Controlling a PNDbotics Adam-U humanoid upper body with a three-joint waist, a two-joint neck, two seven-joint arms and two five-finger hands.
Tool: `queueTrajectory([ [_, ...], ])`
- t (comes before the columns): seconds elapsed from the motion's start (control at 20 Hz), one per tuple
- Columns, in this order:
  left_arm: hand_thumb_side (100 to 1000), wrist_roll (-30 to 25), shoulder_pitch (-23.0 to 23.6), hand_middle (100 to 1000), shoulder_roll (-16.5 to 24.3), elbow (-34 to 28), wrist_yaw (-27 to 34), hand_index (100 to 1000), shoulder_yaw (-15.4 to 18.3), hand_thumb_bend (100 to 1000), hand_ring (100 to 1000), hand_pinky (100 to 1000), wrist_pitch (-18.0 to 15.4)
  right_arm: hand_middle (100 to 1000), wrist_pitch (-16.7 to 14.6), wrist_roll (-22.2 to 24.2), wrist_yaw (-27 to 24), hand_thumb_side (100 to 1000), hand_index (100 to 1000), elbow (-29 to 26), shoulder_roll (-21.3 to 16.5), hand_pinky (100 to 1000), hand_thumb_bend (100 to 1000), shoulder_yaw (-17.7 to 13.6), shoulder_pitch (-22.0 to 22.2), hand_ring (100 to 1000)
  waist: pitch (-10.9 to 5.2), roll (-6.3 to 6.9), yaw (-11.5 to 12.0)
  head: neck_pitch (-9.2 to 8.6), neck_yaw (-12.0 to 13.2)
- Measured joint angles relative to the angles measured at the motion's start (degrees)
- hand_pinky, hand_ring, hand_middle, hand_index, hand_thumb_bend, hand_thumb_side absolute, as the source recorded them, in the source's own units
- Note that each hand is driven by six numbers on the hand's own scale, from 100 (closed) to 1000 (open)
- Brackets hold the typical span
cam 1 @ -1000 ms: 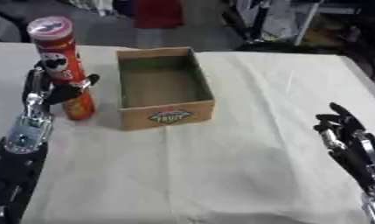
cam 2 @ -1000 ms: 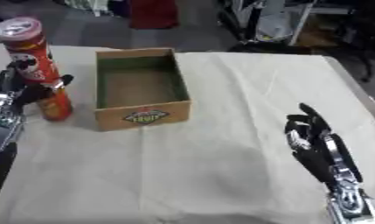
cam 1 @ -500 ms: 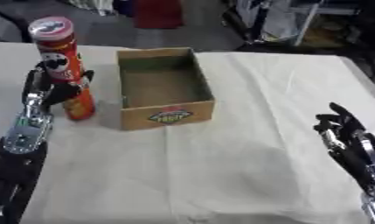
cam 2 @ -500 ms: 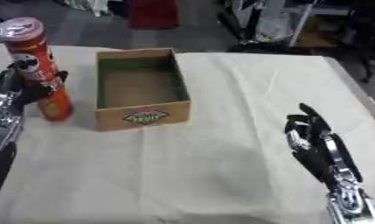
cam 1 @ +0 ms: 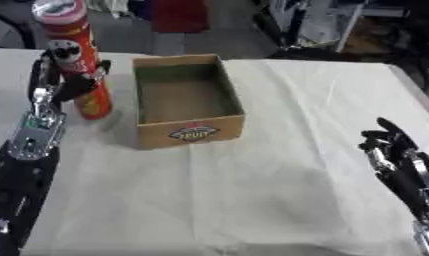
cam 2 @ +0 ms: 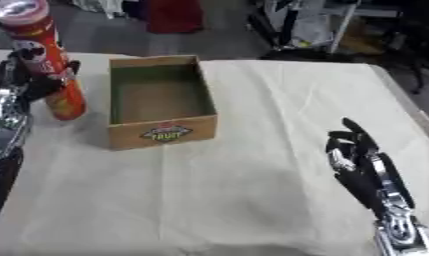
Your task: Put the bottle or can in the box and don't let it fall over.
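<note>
Beside the box (cam 1: 187,95), left robot hand (cam 1: 62,80) grips upright can (cam 1: 76,57).

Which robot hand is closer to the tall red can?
Left. The left hand is curled round the red can, left of the box. The right hand rests open far off, lower right.

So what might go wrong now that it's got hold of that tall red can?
The tall red can is narrow and top-heavy, and the left hand grips it around the middle, so it might tilt when lifted. The cardboard box stands right beside it; the can's base could catch the near wall and tip over.
</note>
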Motion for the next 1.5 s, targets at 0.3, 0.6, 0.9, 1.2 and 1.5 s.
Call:
queueTrajectory([
  [0.3, 100, -2.4, -6.96, 288, -1.39, 0.96, 1.28, 460, -2.29, 344, 820, 957, -0.78, 775, -0.06, 0.51, -0.2, 613, 1000, 0.16, 0.35, 796, 100, 0.52, 0.02, 746, -0.09, -0.31, -1.3, 0.0, 0.74],
  [0.6, 100, -6.77, -10.09, 291, -4.63, 5.19, -0.11, 464, -5.44, 337, 817, 956, -1.79, 775, -0.16, 0.89, -0.52, 614, 1000, 0.41, 0.61, 796, 100, 0.89, -0.03, 746, -0.05, -0.43, -2.6, 0.01, 1.27],
  [0.9, 218, -9.48, -9.85, 501, -7.16, 9.02, -2.68, 679, -7.2, 794, 866, 960, -3.26, 775, -0.19, 1.07, -0.56, 615, 1000, 0.66, 0.93, 796, 100, 0.9, -0.05, 746, 0.05, -0.3, -3.11, 0.01, 1.27],
  [1.2, 686, -8.09, -8.06, 752, -7.34, 9.34, -7.69, 914, -7.88, 1000, 935, 993, -6.41, 775, -0.27, 1.11, -0.56, 616, 1000, 0.68, 0.94, 796, 100, 0.88, -0.05, 746, 0.05, -0.13, -3.07, 0.01, 0.98],
  [1.5, 692, -4.03, -5.64, 764, -6.25, 6.62, -12.96, 927, -8.16, 1000, 935, 995, -6.34, 776, -0.32, 1.06, -0.56, 616, 1000, 0.68, 0.94, 796, 100, 0.87, -0.06, 746, 0.05, -0.12, -2.57, -0.01, 0.71],
])
